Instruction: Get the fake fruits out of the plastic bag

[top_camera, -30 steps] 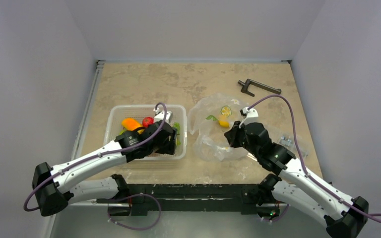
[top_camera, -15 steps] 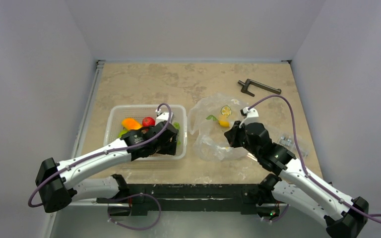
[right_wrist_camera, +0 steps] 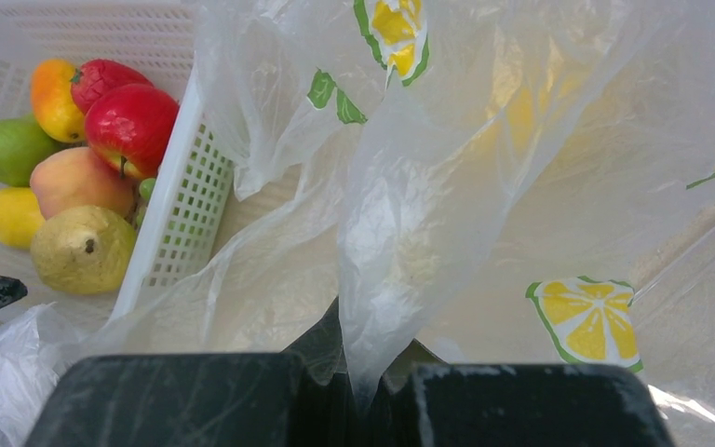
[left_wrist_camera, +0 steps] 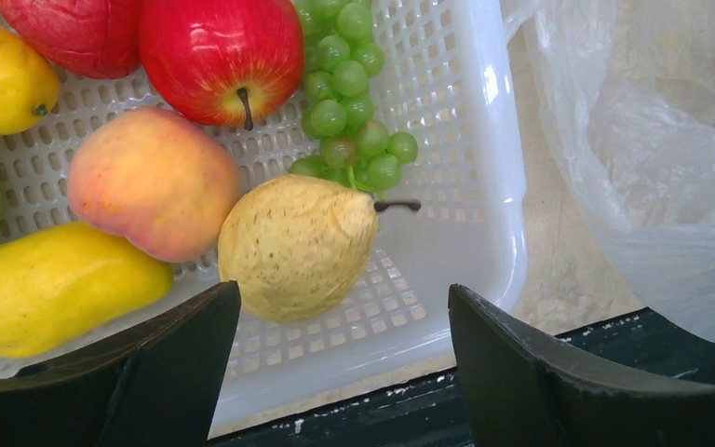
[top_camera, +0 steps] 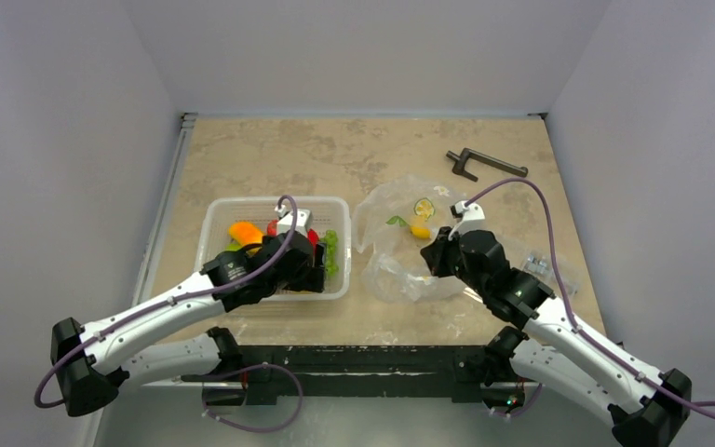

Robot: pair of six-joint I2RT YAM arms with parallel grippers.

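The yellowish pear (left_wrist_camera: 293, 244) and the deep-red apple (left_wrist_camera: 219, 51) lie in the white mesh basket (left_wrist_camera: 498, 186), outside the bag. My left gripper (left_wrist_camera: 340, 372) hovers over the basket's near right corner, open and empty, with the pear just beyond its fingertips. In the top view it is at the basket's right side (top_camera: 309, 265). My right gripper (right_wrist_camera: 372, 400) is shut on a fold of the clear lemon-printed plastic bag (right_wrist_camera: 484, 140), which lies crumpled right of the basket (top_camera: 400, 242). The right wrist view also shows the apple (right_wrist_camera: 130, 126) and pear (right_wrist_camera: 79, 250).
The basket also holds a long yellow mango (left_wrist_camera: 51, 289), a peach (left_wrist_camera: 149, 182), green grapes (left_wrist_camera: 349, 112), a smaller red fruit (left_wrist_camera: 74, 33) and a green fruit (right_wrist_camera: 9, 149). A black tool (top_camera: 484, 165) lies at the back right. A clear box (top_camera: 545, 265) sits by the right arm.
My left arm has shifted slightly to the left over the basket. The right arm and the bag have not moved.
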